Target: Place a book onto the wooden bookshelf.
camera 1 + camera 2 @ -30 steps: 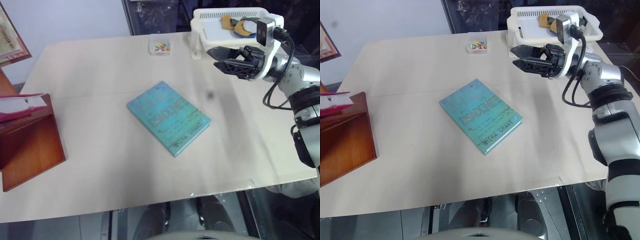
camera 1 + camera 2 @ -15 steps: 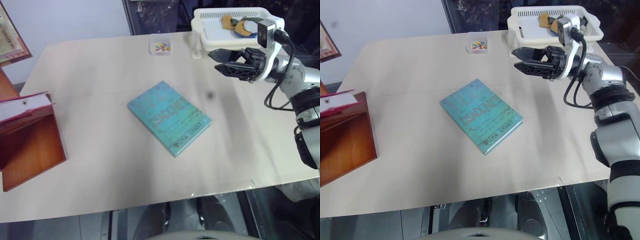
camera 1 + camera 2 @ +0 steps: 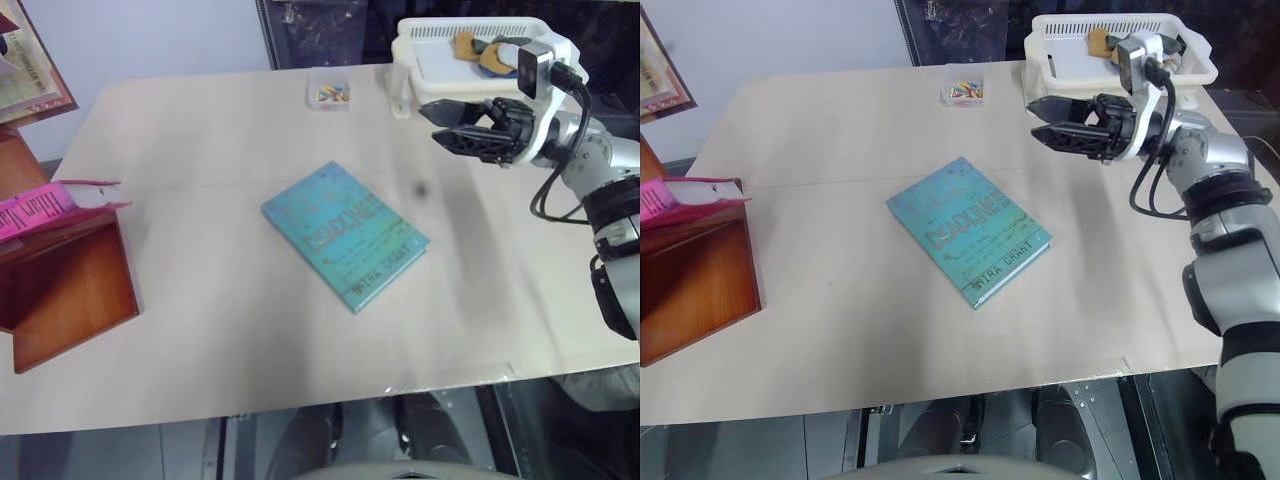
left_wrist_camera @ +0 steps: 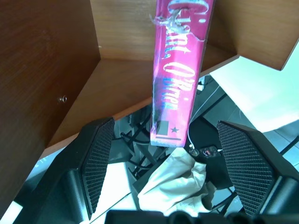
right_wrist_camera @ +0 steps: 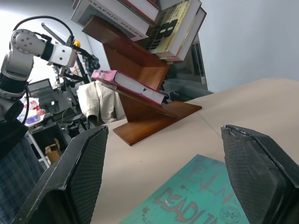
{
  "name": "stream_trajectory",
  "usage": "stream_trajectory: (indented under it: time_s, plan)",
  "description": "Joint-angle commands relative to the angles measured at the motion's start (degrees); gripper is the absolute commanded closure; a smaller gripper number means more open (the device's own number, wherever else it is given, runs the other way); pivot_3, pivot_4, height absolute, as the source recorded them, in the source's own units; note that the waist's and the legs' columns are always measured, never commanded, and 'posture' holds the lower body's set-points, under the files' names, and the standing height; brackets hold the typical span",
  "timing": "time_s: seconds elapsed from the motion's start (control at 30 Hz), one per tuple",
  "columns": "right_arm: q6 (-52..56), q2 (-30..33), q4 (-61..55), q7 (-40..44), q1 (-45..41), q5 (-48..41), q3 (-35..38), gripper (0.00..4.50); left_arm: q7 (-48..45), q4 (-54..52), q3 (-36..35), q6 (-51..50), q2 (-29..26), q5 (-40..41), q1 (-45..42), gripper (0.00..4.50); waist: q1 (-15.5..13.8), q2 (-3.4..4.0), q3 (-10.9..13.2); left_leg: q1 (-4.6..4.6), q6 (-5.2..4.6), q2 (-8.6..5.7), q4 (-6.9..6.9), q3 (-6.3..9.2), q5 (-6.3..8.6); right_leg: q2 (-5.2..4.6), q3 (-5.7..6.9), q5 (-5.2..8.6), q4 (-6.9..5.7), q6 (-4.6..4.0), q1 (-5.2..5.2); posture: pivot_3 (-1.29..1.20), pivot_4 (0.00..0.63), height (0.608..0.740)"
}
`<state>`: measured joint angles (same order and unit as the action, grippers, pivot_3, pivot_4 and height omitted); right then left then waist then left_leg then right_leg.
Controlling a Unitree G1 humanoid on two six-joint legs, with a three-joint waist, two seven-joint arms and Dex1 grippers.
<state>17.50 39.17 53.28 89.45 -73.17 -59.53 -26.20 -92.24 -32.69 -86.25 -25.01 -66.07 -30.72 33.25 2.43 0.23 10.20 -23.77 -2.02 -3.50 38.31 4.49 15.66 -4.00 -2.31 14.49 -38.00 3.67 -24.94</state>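
Left hand point(image 4: 163, 182) is spread just short of the book point(image 4: 180, 65) on the bookshelf point(image 4: 51, 60); a clipped overhanging end could dislodge it.

book point(image 3: 40, 207) on bookshelf point(image 3: 70, 290) (table's point(image 3: 200, 130) left edge)

The robot's right arm, silver-grey with black joints and a looping black cable, reaches in from the right edge of the head view toward the upper right of the frame. Its black two-fingered right gripper point(image 3: 447, 122) points toward the picture's left, roughly level, with the fingers parted. In the left wrist view, the black two-fingered left gripper point(image 4: 166, 156) has its ribbed pads point(image 4: 97, 156) spread wide apart, holding nothing.
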Motion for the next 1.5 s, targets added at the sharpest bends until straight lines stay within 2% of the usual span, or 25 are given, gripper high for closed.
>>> stream_trajectory:
  time_s: [0.03,0.27,0.53,0.63,0.83,1.0,1.13,1.2,1.33,1.47,1.5]
  plan:
    - [-0.44,1.26,-1.27,3.05,-0.5,-1.15,0.71,0.57,-0.26,-1.98,-1.45,-1.78,-1.25,1.77,-0.32,0.62,-0.01,0.0,0.0,0.0,0.0,0.0,0.0,0.0,0.0,0.0,0.01,0.0,0.0,0.0,0.0,0.0,0.15,0.74]
    - [-0.2,1.95,-1.86,3.05,-0.13,-1.34,0.52,0.57,-0.26,-7.25,0.29,-7.93,-1.87,8.11,-2.19,0.62,-0.02,0.0,0.0,0.0,0.0,0.0,0.0,0.0,0.0,0.01,0.0,0.0,0.0,0.0,0.0,0.0,0.15,0.74]
    - [0.0,3.36,-3.09,3.05,1.18,-1.73,0.99,0.57,-0.26,-14.09,5.31,-21.43,-8.69,21.76,-13.78,0.62,-0.11,-0.01,-0.01,0.0,0.0,-0.01,0.05,0.03,0.0,0.0,0.03,0.0,0.0,0.0,0.04,0.0,0.15,0.74]
    - [0.45,4.86,-4.49,3.05,2.61,-2.31,1.68,0.57,2.14,-15.94,11.06,-24.3,-9.62,26.89,-18.24,0.62,-0.08,0.0,-0.01,-0.01,0.0,-0.02,0.04,0.04,0.0,0.01,0.03,0.0,0.0,0.0,0.03,0.0,0.15,0.74]
    - [1.92,9.08,-9.56,3.05,7.63,-4.43,4.13,0.57,16.87,-19.09,31.05,-29.85,-8.34,37.43,-29.33,0.62,-0.27,0.0,-0.01,0.0,0.0,-0.01,0.1,0.05,-0.01,0.02,0.03,-0.01,-0.04,0.01,0.06,0.0,0.15,0.74]
    - [4.4,13.22,-14.77,3.05,13.57,-6.44,7.9,0.57,27.52,-18.47,43.8,-35.07,-4.74,45.48,-41.16,0.62,-0.49,0.0,-0.01,-0.03,-0.01,-0.02,0.15,0.07,-0.01,0.04,0.03,-0.01,-0.04,0.01,0.06,0.0,0.15,0.74]
    - [6.01,15.72,-19.71,3.05,19.28,-7.28,11.67,0.57,34.15,-18.21,52.04,-38.71,1.35,50.59,-47.09,0.62,-0.39,0.01,-0.04,-0.03,-0.02,-0.02,0.24,0.04,-0.01,0.08,-0.01,-0.01,-0.1,0.02,0.06,0.0,0.15,0.74]
    - [7.01,16.95,-22.13,3.05,22.4,-7.66,13.96,0.57,37.37,-18.18,55.36,-41.09,6.12,53.99,-50.1,0.62,-0.47,0.01,-0.04,-0.04,-0.02,-0.01,0.32,0.01,-0.01,0.11,-0.04,-0.01,-0.18,0.02,0.05,0.0,0.15,0.74]
    - [8.36,19.82,-26.21,3.05,31.43,-6.53,19.59,0.57,43.76,-13.84,63.79,-39.53,15.92,55.28,-50.01,0.62,-1.09,0.0,-0.07,-0.05,-0.03,-0.01,0.6,0.02,0.0,0.12,-0.04,-0.01,-0.38,0.02,0.1,0.0,0.15,0.74]
    - [9.69,20.25,-28.51,3.05,35.53,-5.07,24.26,0.57,48.15,-12.76,68.6,-38.01,21.14,55.94,-50.0,0.62,-1.54,-0.09,-0.02,-0.03,-0.04,-0.03,1.06,-0.03,0.0,0.11,-0.09,-0.02,-0.77,0.04,0.14,0.0,0.15,0.74]
    - [10.06,20.19,-28.91,3.05,36.32,-4.59,25.32,0.57,49.96,-12.54,69.96,-37.62,23.89,56.26,-50.01,0.62,-1.56,-0.09,-0.02,0.03,-0.04,-0.07,1.07,-0.05,0.0,0.08,-0.12,-0.02,-0.84,0.04,0.15,0.0,0.15,0.74]
